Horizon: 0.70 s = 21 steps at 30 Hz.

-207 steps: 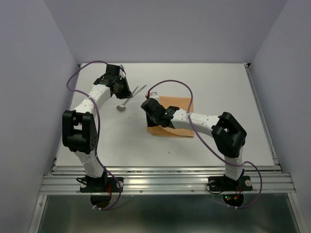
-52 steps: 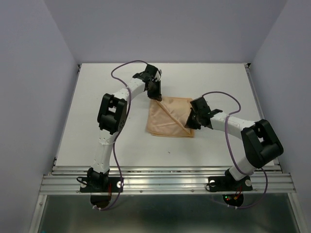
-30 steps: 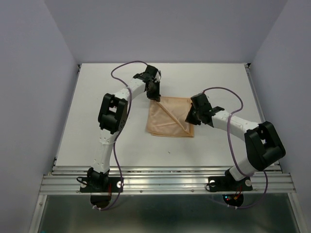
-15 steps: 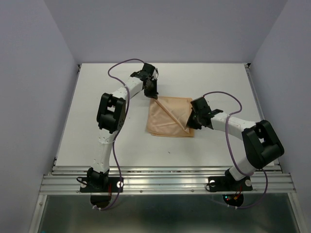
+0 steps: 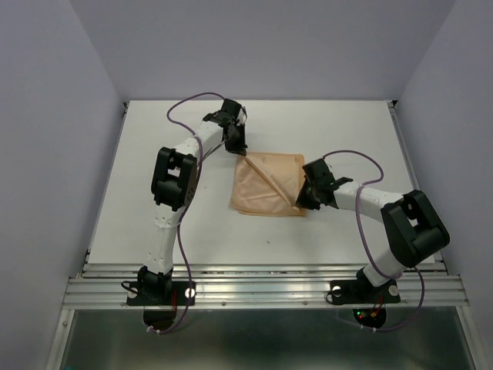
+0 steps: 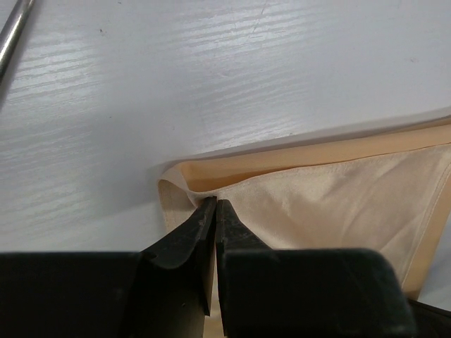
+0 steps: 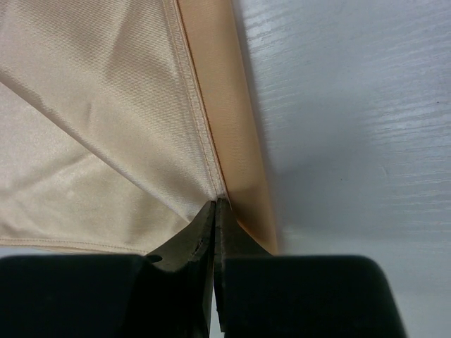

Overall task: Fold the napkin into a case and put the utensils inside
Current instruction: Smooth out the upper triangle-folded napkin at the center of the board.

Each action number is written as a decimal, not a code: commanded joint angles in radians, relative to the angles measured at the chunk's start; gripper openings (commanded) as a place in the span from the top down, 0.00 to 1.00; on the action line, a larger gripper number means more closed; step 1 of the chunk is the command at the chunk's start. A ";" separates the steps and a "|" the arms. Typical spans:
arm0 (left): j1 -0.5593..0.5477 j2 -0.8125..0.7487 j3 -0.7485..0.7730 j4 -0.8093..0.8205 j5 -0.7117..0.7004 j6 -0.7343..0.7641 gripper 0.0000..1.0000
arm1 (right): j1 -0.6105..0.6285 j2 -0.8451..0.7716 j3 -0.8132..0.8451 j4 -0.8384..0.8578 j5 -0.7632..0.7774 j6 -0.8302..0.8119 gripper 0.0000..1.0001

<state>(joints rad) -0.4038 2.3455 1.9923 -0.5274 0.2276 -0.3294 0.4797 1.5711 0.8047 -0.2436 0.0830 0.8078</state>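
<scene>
Two corners of the folded napkin (image 5: pixel 266 185) pinched at mid worktop (image 5: pixel 154 200), far left corner held by the left jaws, near right corner by the right jaws

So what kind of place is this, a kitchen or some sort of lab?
Most likely a robot lab bench, not a kitchen: left arm and right arm bolted to an aluminium rail, a white table boxed in by plain walls, one peach napkin.

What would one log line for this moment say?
stage: folding napkin | left gripper: shut on far-left corner | right gripper: shut on top layer, right edge | utensil handle: on table, outside napkin
</scene>
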 commanded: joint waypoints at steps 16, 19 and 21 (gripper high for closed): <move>0.011 -0.009 -0.010 0.030 0.016 0.015 0.84 | 0.027 -0.076 0.024 -0.076 0.021 -0.004 0.96; 0.011 -0.006 -0.027 0.040 0.019 0.015 0.85 | 0.027 -0.048 -0.005 -0.051 0.011 0.002 0.96; 0.011 -0.003 -0.035 0.044 0.019 0.015 0.85 | 0.027 -0.023 -0.032 -0.034 0.008 0.007 0.96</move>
<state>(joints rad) -0.3973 2.3459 1.9778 -0.5018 0.2359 -0.3229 0.4992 1.5101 0.8097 -0.3187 0.0956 0.7959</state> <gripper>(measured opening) 0.156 0.045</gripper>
